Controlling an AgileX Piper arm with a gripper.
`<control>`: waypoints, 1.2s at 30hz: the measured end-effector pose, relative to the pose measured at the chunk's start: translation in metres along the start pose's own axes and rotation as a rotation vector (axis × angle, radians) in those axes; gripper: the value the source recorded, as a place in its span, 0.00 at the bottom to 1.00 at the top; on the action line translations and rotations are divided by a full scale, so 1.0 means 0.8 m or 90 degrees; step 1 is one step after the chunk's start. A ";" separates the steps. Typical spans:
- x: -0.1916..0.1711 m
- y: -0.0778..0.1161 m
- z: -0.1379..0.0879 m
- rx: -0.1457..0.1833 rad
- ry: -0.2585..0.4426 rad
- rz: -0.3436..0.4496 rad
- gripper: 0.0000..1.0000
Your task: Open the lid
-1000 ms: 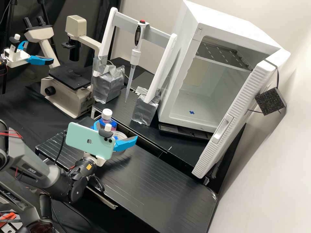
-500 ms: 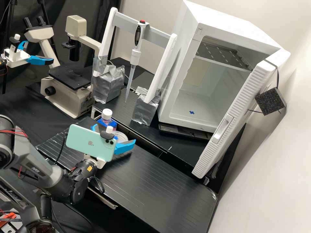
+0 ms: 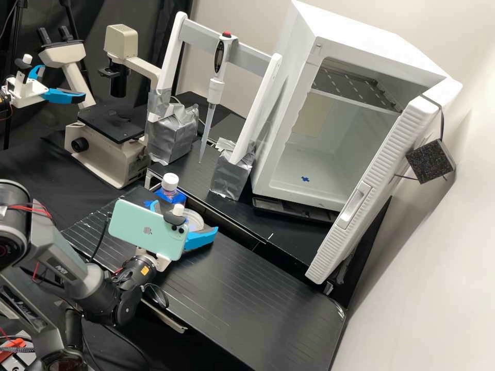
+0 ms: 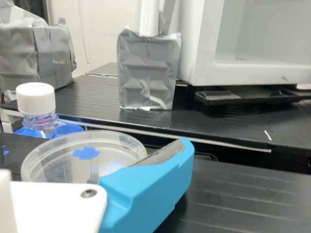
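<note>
- From my seat, I have the tool (image 3: 185,217) low over the table (image 3: 258,293), its blue fingers (image 4: 155,189) spread apart and nothing clamped in them.
- The round clear dish (image 3: 194,218) sits on the table between my two fingers; in the wrist view I get its rim and a blue mark (image 4: 86,153).
- I cannot tell where the lid ends and the base begins.
- Near the dish stands an upright bottle (image 4: 41,119) with a white cap (image 3: 169,181) and blue around its body.
- A mint-green phone (image 3: 147,229) is mounted by my tool.
- Farther back, a pipette (image 3: 215,91) hangs upright on a white stand (image 3: 258,111), between a microscope (image 3: 111,123) and a white cabinet (image 3: 283,103) whose door (image 3: 374,193) is open.
</note>
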 end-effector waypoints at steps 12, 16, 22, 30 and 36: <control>0.005 -0.002 0.006 0.027 -0.010 0.001 0.00; 0.005 -0.002 0.007 0.029 -0.012 0.004 0.00; 0.005 0.000 0.007 0.031 -0.015 0.012 0.00; 0.006 -0.001 0.006 0.034 -0.012 0.012 0.00; 0.006 -0.002 0.005 0.033 -0.010 0.010 0.00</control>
